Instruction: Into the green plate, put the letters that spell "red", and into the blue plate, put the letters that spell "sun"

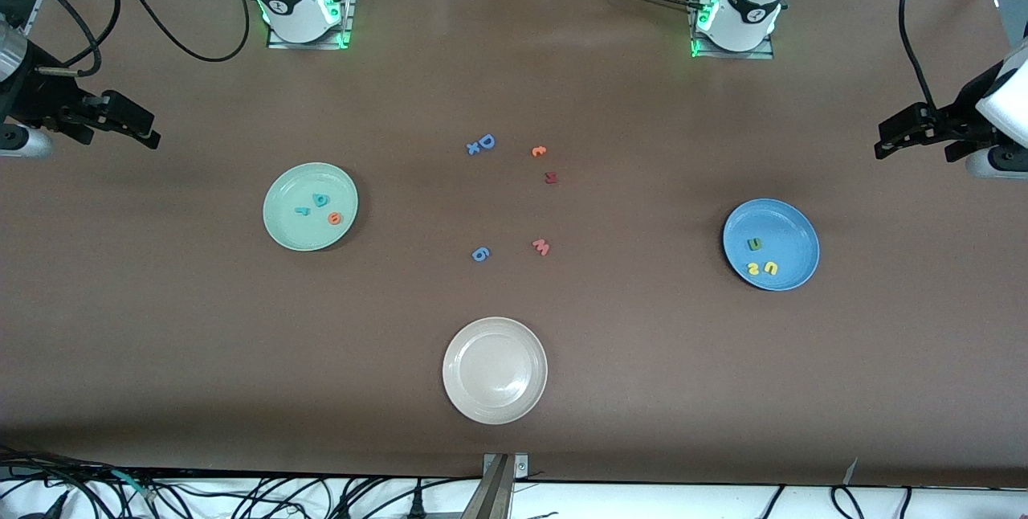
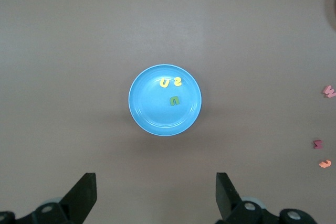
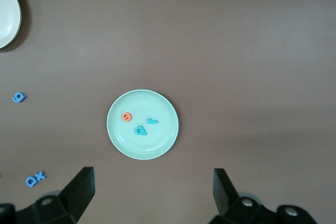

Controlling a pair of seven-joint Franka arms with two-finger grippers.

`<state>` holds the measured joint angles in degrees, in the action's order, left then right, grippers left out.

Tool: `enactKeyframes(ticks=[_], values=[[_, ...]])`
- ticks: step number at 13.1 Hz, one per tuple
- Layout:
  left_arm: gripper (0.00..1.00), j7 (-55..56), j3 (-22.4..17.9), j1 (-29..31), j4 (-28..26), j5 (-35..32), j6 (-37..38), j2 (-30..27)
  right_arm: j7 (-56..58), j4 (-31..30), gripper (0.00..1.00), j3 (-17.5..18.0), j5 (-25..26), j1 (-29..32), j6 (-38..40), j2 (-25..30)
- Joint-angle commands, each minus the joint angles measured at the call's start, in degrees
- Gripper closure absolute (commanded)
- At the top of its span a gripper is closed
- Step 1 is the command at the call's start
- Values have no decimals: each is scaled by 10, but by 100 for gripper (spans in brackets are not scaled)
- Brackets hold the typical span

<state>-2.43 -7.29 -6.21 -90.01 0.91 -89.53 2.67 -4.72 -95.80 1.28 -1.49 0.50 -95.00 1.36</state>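
Left gripper (image 2: 155,195) and right gripper (image 3: 152,192) both wide and empty, raised at the table's ends; teal r (image 1: 303,211), teal d (image 1: 321,199), orange e (image 1: 334,218) in green plate (image 1: 281,222), yellow s (image 1: 753,268), yellow u (image 1: 770,267), green n (image 1: 754,244) in blue plate (image 1: 791,226), so the task looks done; only the front view shows the off-white plate (image 1: 462,390) whole.

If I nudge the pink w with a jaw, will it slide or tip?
The pink w lies flat on the brown table, so it should slide, not tip. It looks like thin foam: probably very light, easily knocked aside, perhaps bending when pinched.
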Motion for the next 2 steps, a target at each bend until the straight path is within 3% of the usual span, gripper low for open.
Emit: enactKeyframes(ticks=[1,2], values=[[0,-14,-2,-2,3,16,-3,1,1,11,0,0,6,2,6,-3],[0,-14,-2,-3,2,16,-3,1,1,11,0,0,6,2,6,-2]])
